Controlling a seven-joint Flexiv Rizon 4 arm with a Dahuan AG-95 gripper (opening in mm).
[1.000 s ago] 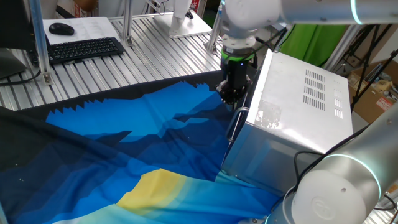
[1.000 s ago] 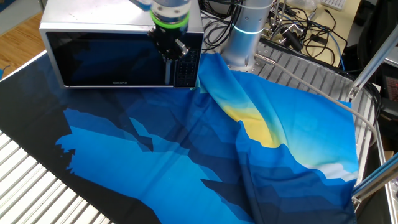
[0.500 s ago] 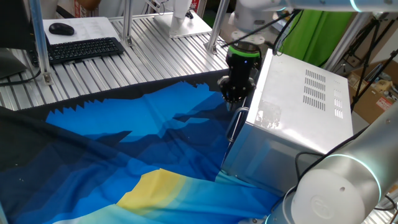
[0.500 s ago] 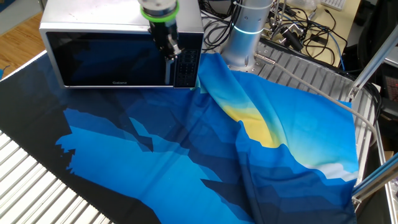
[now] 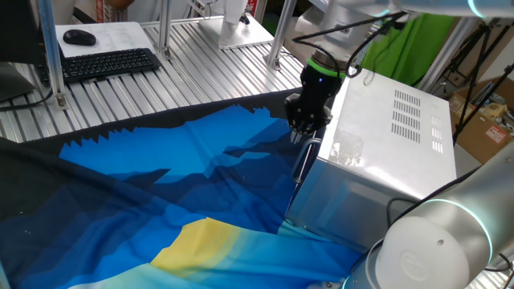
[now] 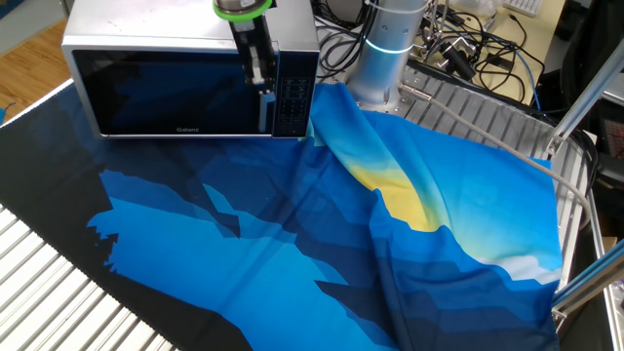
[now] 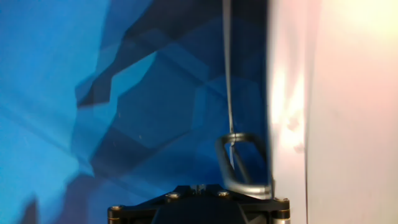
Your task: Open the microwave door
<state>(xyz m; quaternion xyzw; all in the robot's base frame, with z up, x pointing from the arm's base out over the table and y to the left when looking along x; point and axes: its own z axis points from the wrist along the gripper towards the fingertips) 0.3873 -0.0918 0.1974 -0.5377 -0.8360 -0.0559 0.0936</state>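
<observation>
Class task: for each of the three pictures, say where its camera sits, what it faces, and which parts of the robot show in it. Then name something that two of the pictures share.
One fixed view: high, beside the boxy silver microwave, facing its side; arm and gripper show.
The other fixed view: opposite the dark-glass microwave door, facing it; gripper and arm base show.
Hand view: on the hand, looking down the slim silver bar handle; only the gripper's fingers and linkages show.
Shared: all three show the blue patterned cloth.

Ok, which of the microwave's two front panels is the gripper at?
The microwave door, the wide dark glass one. The gripper hangs at its edge, beside the narrow button panel.
</observation>
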